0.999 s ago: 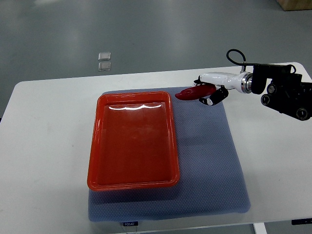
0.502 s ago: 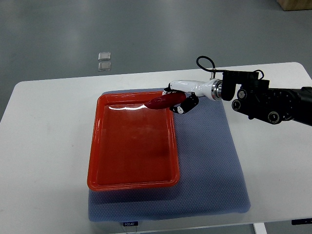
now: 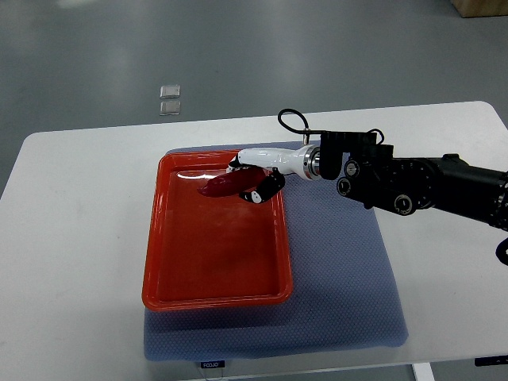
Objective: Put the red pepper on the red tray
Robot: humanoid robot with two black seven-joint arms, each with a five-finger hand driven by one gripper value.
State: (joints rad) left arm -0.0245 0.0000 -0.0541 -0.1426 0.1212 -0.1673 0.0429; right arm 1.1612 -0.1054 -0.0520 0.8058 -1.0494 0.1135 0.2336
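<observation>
Reaching in from the picture's right edge, the right arm [image 3: 413, 184] stretches almost level across the white table [image 3: 71, 238], its dark jointed forearm over the table's right part and the blue-grey mat [image 3: 341, 278], its white wrist section crossing the far right rim of the red tray [image 3: 214, 298]. A black cable loops up just behind the wrist. The right hand [image 3: 252, 181] sits over the tray's far right corner area, palm turned down, white fingers curled around the red pepper [image 3: 221, 186] with dark fingertips showing beneath it.

The pepper lies roughly level in the grasp, its narrow end pointing left toward the tray's middle and sticking out past the fingers. It is inside the tray's outline, near the far wall; whether it touches the tray floor cannot be told from this steep view.

The tray lies lengthwise on the left part of the mat, its left edge close to the mat's left edge. Its floor is bare from the hand to the near rim and across to the left wall. The mat is bare to the right of the tray and along its near edge. White tabletop lies open on the left side. Beyond the table's far edge, two small clear squares [image 3: 169, 99] lie on the grey floor.
</observation>
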